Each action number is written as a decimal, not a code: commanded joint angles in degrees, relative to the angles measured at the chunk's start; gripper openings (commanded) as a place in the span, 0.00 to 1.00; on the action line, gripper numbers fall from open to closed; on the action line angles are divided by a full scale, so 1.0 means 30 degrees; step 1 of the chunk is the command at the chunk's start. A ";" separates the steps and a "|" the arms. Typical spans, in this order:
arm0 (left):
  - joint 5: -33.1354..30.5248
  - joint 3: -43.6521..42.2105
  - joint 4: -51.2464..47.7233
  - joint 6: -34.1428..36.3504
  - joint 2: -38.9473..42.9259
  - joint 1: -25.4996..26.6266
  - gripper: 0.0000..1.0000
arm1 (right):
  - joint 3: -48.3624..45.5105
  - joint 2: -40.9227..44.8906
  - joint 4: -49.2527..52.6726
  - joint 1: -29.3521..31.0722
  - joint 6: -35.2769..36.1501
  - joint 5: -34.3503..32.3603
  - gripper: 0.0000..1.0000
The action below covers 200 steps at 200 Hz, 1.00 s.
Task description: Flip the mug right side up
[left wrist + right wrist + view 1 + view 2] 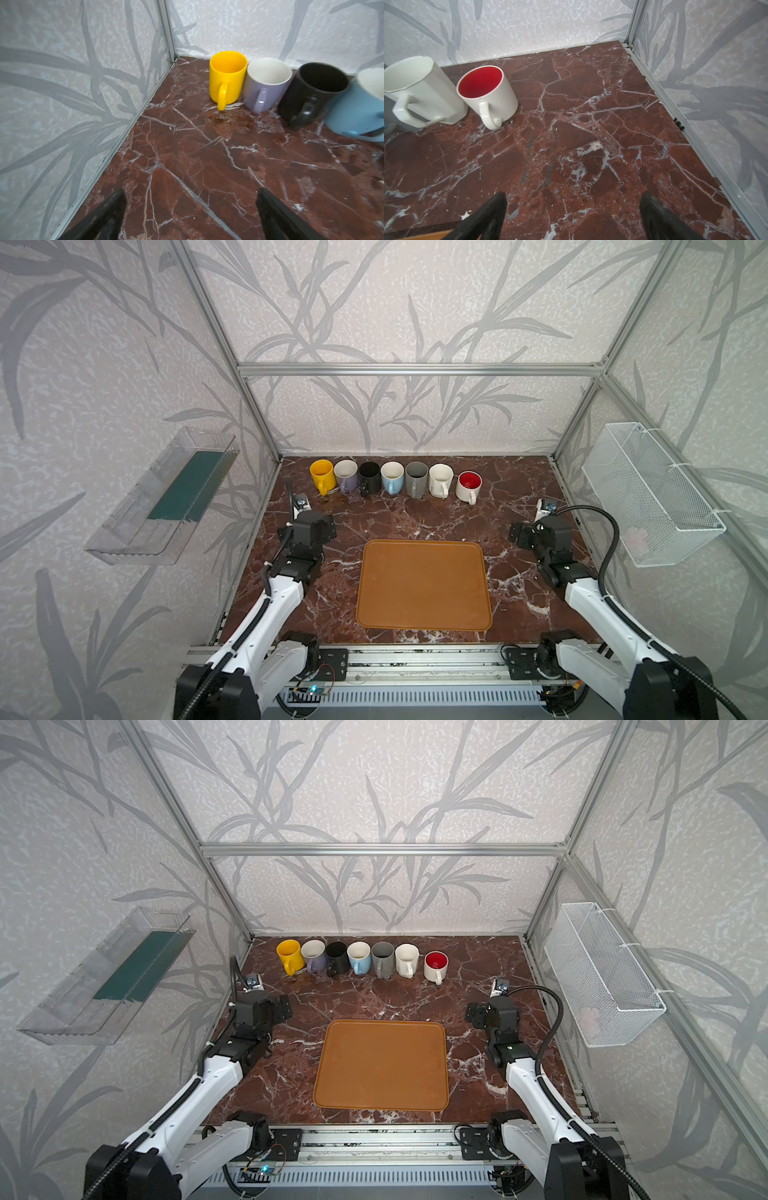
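Seven mugs [393, 472], glossy ceramic, all mouth-up with handles toward the camera, stand in one row on the worktop [519, 489] along the back wall. Left to right:
- yellow mug [322, 475]
- lavender mug [346, 476]
- black mug [369, 477]
- light-blue mug [392, 481]
- grey mug [417, 480]
- cream mug [440, 480], flat-sided; the others are round
- red-lined white mug [469, 486], slightly apart from the rest

The worktop is red-brown marble with white veins. One tray [424, 585], orange-brown, smooth, a rounded rectangle, lies centre-front. One clear plastic bin [166, 497] is on the left wall. One white wire-mesh basket [648, 493] is on the right wall.

Left hand [190, 194]: fingers spread wide, gripping nothing, over the worktop short of the yellow mug. Right hand [574, 196]: likewise spread and empty, short of the red-lined white mug.
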<state>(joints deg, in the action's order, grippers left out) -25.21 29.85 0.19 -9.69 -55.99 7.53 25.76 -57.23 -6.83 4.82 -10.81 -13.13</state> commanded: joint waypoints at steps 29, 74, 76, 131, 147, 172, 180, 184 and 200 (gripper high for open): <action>-0.0710 -0.2382 0.8570 0.0510 -0.1800 -0.1899 0.99 | -0.1218 -0.2150 -0.5975 -0.0955 0.0579 0.0325 0.99; 0.0577 -0.2756 1.2646 0.0765 -0.5352 -0.2643 0.99 | -0.1129 -0.4063 -0.6927 -0.1108 0.1187 0.0341 0.99; 0.0617 -0.2767 1.2761 0.0732 -0.5506 -0.2653 0.99 | -0.1141 -0.4125 -0.7004 -0.1086 0.1190 0.0334 0.99; 0.2125 -0.3414 1.7085 0.0956 -0.8934 -0.3022 0.99 | -0.1672 -0.5676 -0.9490 -0.1255 0.1433 0.0109 0.99; 0.2036 -0.3445 1.7732 0.1002 -0.9563 -0.3056 0.99 | -0.1645 -0.6168 -1.0407 -0.1255 0.1701 0.0135 0.99; 0.2056 -0.3342 1.7533 0.1014 -0.9579 -0.3011 0.99 | -0.1745 -0.8130 -1.3281 -0.1346 0.2031 0.1468 0.99; 0.2074 -0.3257 1.7420 0.1010 -0.9656 -0.3034 0.99 | -0.1789 -0.8682 -1.4335 -0.1146 0.2581 0.1943 0.99; 0.2156 -0.3200 1.7419 0.1070 -0.9703 -0.3010 0.99 | -0.1747 -0.8748 -1.4300 -0.0897 0.2779 0.1729 0.99; 0.3151 -0.3240 1.7590 0.1195 -1.0204 -0.3008 0.99 | -0.1499 -0.9164 -1.3640 0.0066 0.3734 0.1306 0.99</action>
<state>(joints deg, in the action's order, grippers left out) -18.96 20.08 50.04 -7.35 -84.88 -1.26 21.10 -82.72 -41.78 1.85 -4.40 -9.93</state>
